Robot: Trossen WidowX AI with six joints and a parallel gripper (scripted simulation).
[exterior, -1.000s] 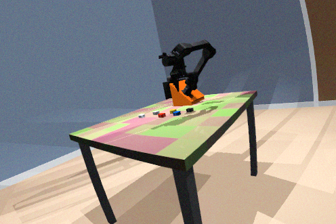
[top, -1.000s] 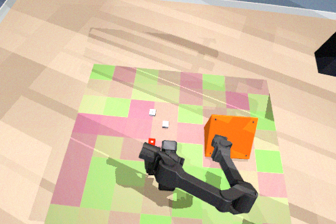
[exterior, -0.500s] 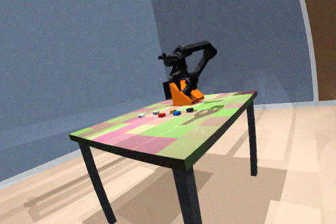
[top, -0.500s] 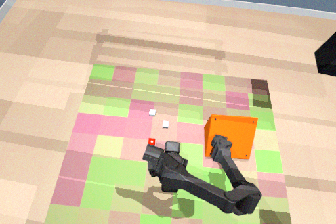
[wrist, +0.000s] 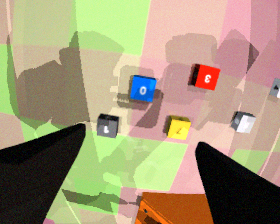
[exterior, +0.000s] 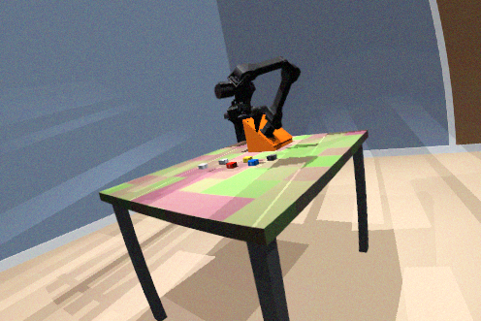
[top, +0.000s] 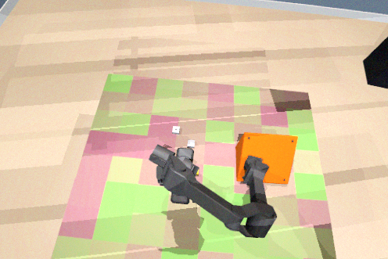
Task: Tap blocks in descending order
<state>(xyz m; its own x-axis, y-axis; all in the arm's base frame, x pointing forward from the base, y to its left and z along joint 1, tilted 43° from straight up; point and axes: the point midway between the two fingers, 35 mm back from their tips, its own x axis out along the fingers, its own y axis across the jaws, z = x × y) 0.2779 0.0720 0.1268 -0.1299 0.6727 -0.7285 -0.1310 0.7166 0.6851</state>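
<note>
Visibly, a blue block (exterior: 253,162) (wrist: 143,88) marked 0, red block (exterior: 231,165) (wrist: 206,77) marked 3, gripper (wrist: 143,139) wide and empty.

Six blocks lie apart on the worktop (top: 133,203) (exterior: 228,188), beside the wedge-shaped base (top: 270,156) (exterior: 259,140) (wrist: 176,207). In the wrist view, the zero block (wrist: 143,88) lies left of the three block (wrist: 207,77), and the one block (wrist: 108,125) left of the seven block (wrist: 178,127).

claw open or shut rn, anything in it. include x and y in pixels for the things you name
The black two-fingered claw (top: 179,175) (exterior: 239,130) (wrist: 143,139): open, nothing between its fingers.
</note>
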